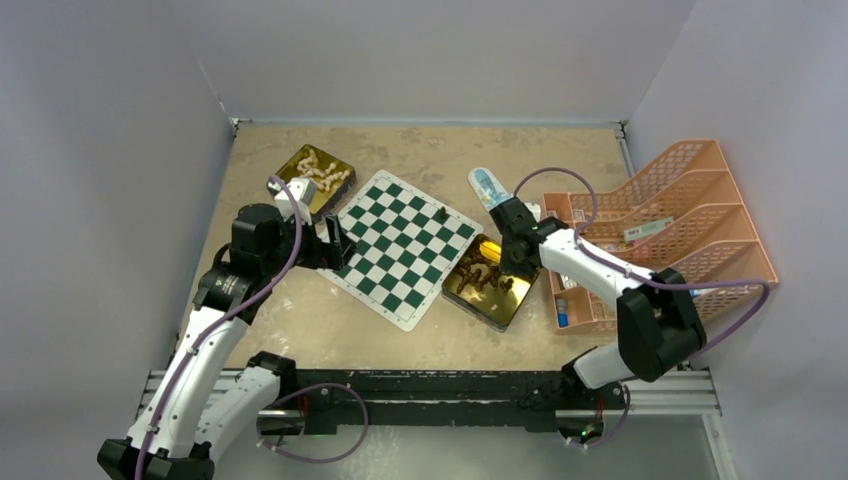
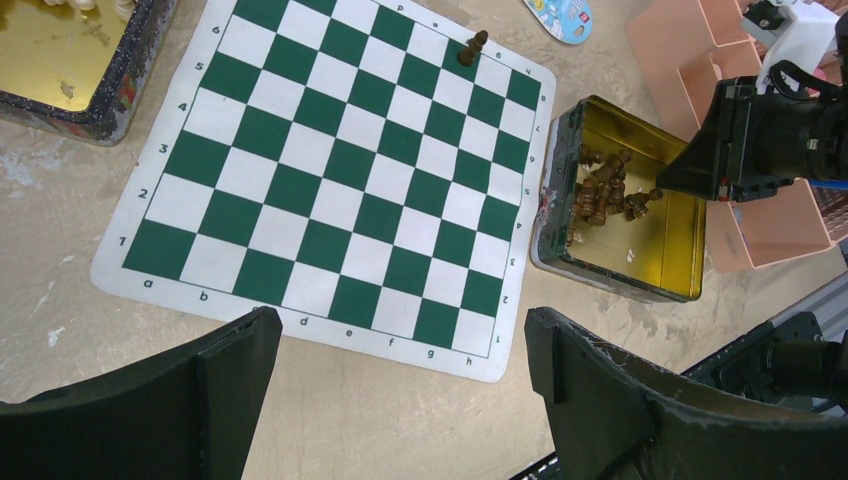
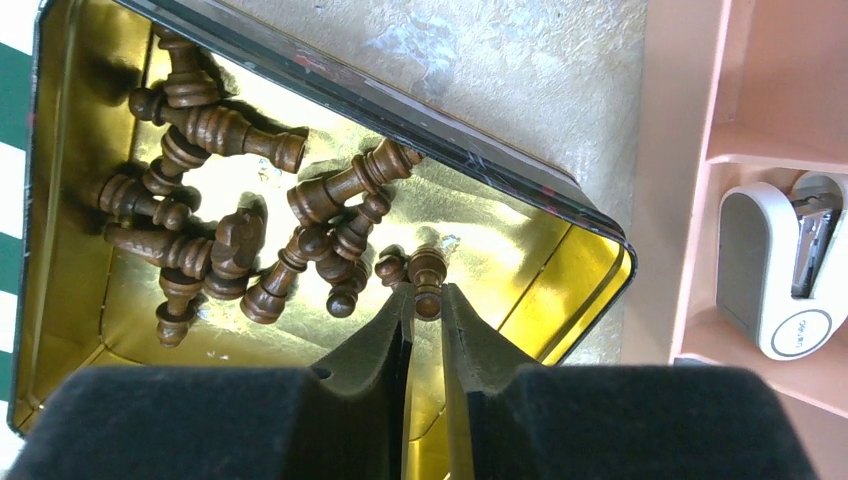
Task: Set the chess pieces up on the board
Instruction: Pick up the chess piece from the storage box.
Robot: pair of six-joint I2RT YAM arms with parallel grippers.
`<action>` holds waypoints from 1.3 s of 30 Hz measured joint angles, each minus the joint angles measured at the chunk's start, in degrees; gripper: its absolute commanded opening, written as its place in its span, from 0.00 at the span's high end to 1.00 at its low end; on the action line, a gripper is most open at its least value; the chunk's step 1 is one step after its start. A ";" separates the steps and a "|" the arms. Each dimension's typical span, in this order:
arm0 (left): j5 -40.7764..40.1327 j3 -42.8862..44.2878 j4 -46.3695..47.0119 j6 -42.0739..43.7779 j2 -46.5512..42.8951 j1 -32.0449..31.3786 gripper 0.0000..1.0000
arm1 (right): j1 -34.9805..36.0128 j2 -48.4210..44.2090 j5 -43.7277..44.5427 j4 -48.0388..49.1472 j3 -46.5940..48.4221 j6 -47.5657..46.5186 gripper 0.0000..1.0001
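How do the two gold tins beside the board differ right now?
The left tin holds cream-white pieces; the right tin holds dark brown pieces. The right pincer is down in the right tin, nearly shut at one brown piece; the left pincer hangs open, outside the left tin. Shared: both are gold-lined, rectangular, open, and flank the board.

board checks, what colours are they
Dark green and white on the board, best in the left wrist view.

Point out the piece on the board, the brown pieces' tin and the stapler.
piece on the board (image 2: 472,48), left wrist view, its body.
brown pieces' tin (image 2: 652,245), left wrist view, gold floor.
stapler (image 3: 770,275), right wrist view, white casing.
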 measured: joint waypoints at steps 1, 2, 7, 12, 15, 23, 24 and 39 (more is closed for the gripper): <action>0.00 0.00 0.00 0.00 0.00 0.00 0.08 | 0.00 -0.39 0.02 -0.11 0.02 0.00 0.79; 0.00 0.00 0.00 0.00 0.00 0.00 0.08 | 0.00 -0.72 0.09 -0.24 0.02 0.00 0.75; 0.00 0.00 0.00 0.00 0.00 0.00 0.08 | 0.00 -1.07 0.15 -0.57 0.04 0.09 0.69; 0.00 0.00 0.02 0.00 0.00 0.00 0.08 | 0.00 -0.85 -0.17 -0.09 -0.15 0.07 0.71; 0.00 0.00 0.00 0.00 -0.02 0.00 0.08 | 0.00 0.22 -0.79 0.44 -0.48 0.07 0.72; 0.04 0.00 0.00 0.00 -0.02 -0.02 0.08 | 0.00 1.57 -1.16 0.72 -1.44 0.37 0.74; 0.04 0.00 0.00 0.00 -0.02 -0.02 0.08 | 0.00 1.57 -1.18 0.68 -1.44 0.42 0.75; 0.07 0.00 0.00 0.00 -0.11 -0.04 0.08 | 0.00 0.79 -0.24 -0.15 -1.11 0.59 0.84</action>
